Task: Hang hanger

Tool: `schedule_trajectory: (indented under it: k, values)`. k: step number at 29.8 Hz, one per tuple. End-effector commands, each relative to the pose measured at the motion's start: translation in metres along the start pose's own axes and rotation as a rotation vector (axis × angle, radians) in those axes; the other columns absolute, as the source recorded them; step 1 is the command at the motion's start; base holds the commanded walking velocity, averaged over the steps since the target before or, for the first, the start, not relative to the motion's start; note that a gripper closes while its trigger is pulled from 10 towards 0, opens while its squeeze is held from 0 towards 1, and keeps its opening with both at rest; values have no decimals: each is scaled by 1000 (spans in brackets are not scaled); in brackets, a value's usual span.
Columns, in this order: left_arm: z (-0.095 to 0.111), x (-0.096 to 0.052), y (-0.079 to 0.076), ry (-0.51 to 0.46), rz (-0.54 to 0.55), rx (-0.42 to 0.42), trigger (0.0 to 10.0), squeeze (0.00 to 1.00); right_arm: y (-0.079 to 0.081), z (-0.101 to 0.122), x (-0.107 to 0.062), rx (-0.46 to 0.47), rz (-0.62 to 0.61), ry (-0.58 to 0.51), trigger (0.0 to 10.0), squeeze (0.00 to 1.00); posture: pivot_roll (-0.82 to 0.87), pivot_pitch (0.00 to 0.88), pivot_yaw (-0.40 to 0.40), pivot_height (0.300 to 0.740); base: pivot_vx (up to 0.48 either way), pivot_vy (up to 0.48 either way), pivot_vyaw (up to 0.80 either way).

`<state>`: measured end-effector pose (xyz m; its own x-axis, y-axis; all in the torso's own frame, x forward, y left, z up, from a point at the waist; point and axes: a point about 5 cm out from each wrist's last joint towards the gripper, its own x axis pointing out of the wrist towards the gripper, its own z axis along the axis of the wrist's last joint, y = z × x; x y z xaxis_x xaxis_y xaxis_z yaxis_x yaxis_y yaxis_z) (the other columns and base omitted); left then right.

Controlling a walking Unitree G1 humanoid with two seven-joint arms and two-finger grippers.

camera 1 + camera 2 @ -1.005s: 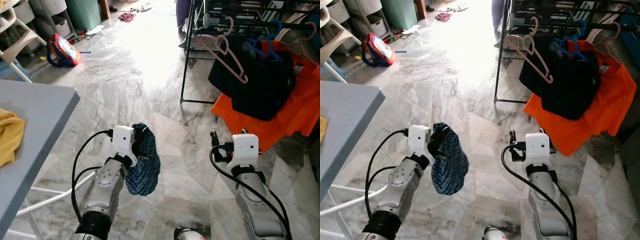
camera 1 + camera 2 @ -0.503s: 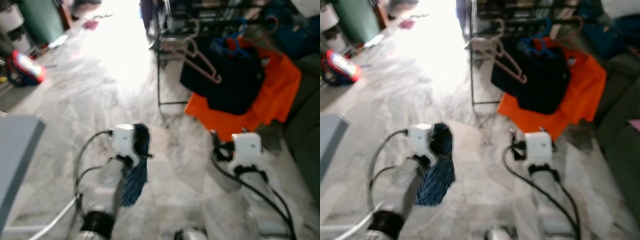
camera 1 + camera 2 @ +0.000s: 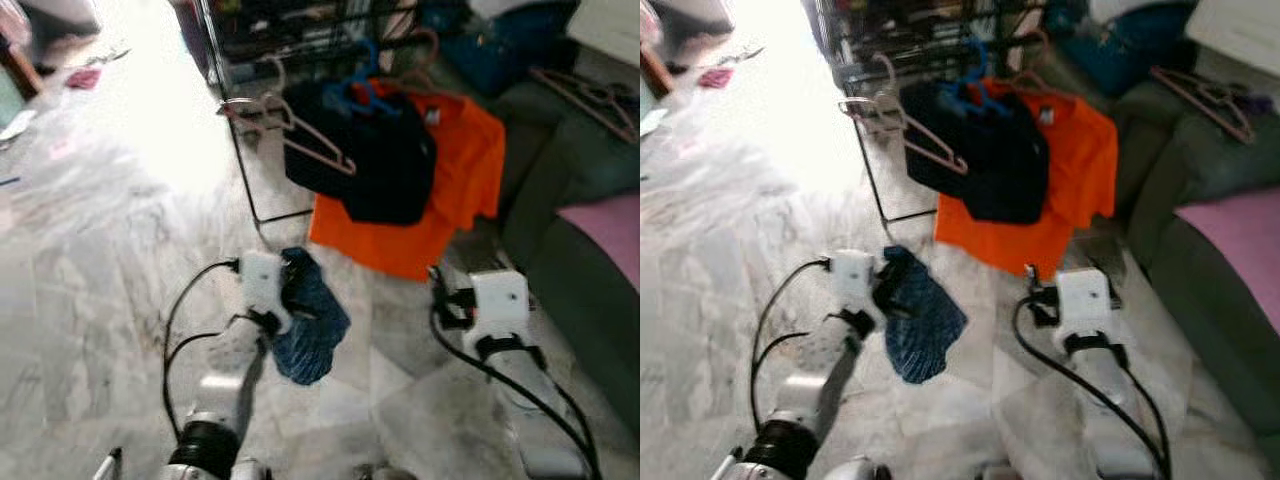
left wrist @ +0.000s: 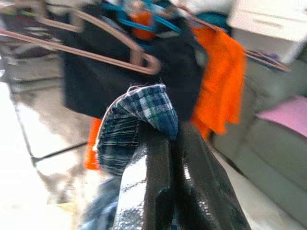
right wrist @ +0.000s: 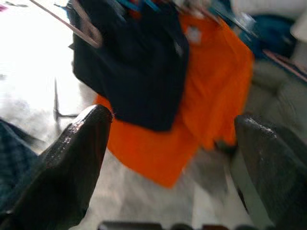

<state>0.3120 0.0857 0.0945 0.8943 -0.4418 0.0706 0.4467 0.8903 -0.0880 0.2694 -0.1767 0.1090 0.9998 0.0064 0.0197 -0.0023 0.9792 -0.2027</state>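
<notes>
- Left eye view: the left gripper was raised over the grey marble floor, clamped on a blue checked cloth garment that drooped to its right.
- The right gripper was held up at the near right with nothing between its fingers.
- Beyond them stood a black metal clothes rack. An empty pink plastic hanger hung at its left end; to the right of it hung a black shirt on a blue hanger, and then an orange T-shirt.
- A dark green sofa sat at the right with a pink cushion on it, and another pinkish hanger lay on its far part.
- Right eye view: the same scene, with the checked garment hanging from the left gripper just in front of the rack and the orange T-shirt.
- Left wrist view: the 2 black fingers were pressed together on a fold of the checked garment. The pink hanger and the black shirt were close ahead, with the orange T-shirt beside them.
- Right wrist view: the 2 fingers stood wide apart and empty, framing the black shirt and the orange T-shirt. The picture was blurred.
</notes>
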Motion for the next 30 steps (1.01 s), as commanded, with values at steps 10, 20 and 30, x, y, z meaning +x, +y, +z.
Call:
schedule_trajectory:
  k: [10, 20, 30]
  values:
    - [-3, -8, 12, 12, 44, 16, 10000, 0, 6, 6, 1, 0, 11, -24, 10000, 0, -156, 158, 16, 740, 288, 0, 199]
    - [-2, -8, 12, 4, 43, 20, 10000, 0, 8, 13, 3, -21, 32, -56, 10000, 0, -154, 158, 16, 740, 301, 49, 86]
    - [-3, -8, 12, 7, 35, 19, 10000, 0, 9, 13, 3, -23, 34, -55, 10000, 0, -153, 161, 19, 740, 353, 263, 129]
